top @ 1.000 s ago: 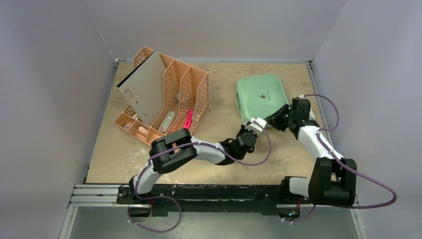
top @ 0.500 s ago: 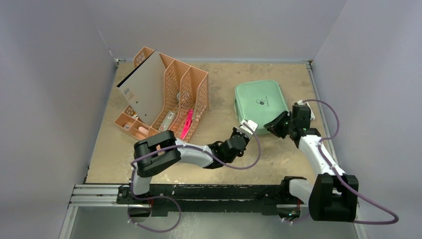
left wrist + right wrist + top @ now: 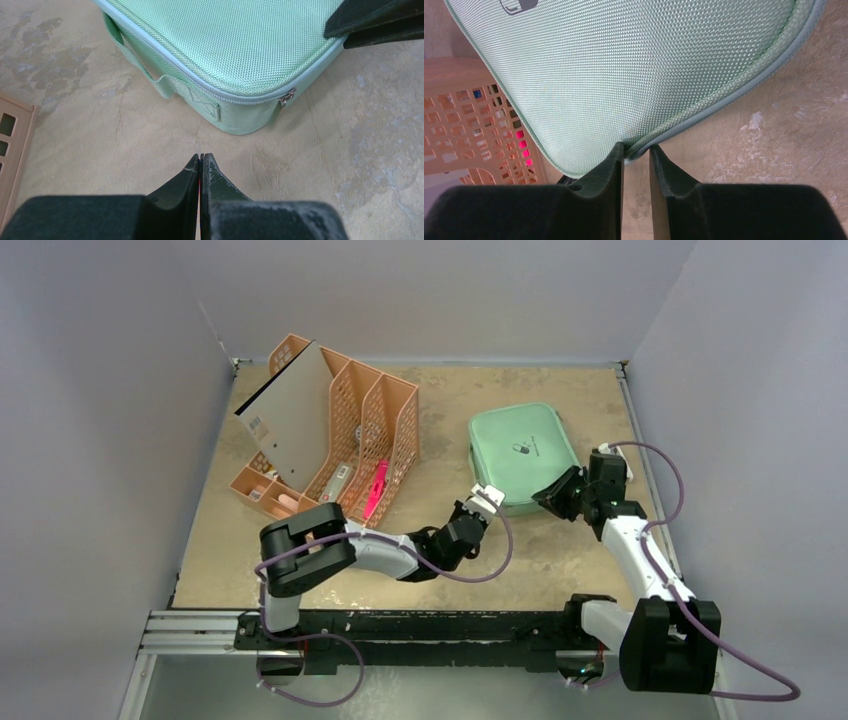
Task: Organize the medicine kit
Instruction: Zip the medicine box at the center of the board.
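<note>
Left arm drawn back, medicine kit shifted slightly left; kit lies zipped flat on counter, right of centre; right tool narrow, pinching near corner seam, likely to steady it; left tool closed empty, facing zip pull, probably next target

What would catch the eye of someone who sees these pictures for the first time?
The mint-green medicine kit, closed, lies at the far right of the table, and the right gripper pinches its near edge. The left gripper, shut and empty, points at the kit's near corner without touching it. At the far left stands an orange mesh file rack with a bright pink item in it.
</note>
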Tool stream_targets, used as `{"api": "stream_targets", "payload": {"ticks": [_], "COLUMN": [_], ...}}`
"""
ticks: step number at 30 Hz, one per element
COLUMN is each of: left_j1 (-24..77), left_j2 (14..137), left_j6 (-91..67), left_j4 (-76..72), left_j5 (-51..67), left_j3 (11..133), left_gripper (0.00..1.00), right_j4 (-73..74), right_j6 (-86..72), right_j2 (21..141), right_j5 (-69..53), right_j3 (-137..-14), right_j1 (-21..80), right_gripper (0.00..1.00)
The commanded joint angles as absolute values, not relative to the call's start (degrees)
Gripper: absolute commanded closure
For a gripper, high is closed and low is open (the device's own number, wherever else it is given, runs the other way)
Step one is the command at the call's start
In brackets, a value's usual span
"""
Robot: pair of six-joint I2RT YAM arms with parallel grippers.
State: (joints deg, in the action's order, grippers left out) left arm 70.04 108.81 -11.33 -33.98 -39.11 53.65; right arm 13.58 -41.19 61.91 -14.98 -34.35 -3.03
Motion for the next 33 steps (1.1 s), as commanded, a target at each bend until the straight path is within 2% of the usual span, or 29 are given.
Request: {"api": "stream_targets", "payload": {"ticks": [1, 3, 6, 14, 23, 33], "left_j1": [70.1, 70.6, 72.2, 75.9, 76.6, 76.6], "left_j2": [104.9, 104.7, 105.7, 110.2, 118.1, 123.0], "left_j6": [-11.3, -12.4, -12.3, -13.7, -14.3, -14.7], "left_j4": [-38.2, -39.1, -40.1, -39.0, -34.0, -32.7], "left_j5": [-34.6, -34.4, -35.5, -40.2, -45.6, -53.1], "left_j3": [51.4, 51.3, 52.6, 58.9, 69.4, 73.5], "left_gripper": [0.94, 0.79, 0.63, 0.44, 0.41, 0.41], "right_j4": [20.3, 19.8, 19.5, 19.8, 18.9, 18.8], "right_j6": [-37.4, -38.2, -38.4, -38.9, -39.5, -39.5], "right_j2": [61.2, 61.2, 61.6, 60.4, 60.2, 59.4], "right_j5": [-14.9, -15.7, -15.9, -16.3, -17.4, -17.8], "right_j3": [-33.3, -33.3, -33.1, -32.6, -31.3, -30.6], "right_j1": [-2.9, -2.9, -2.9, -2.9, -2.9, -2.9], "right_gripper": [0.94, 0.94, 0.93, 0.93, 0.93, 0.94]}}
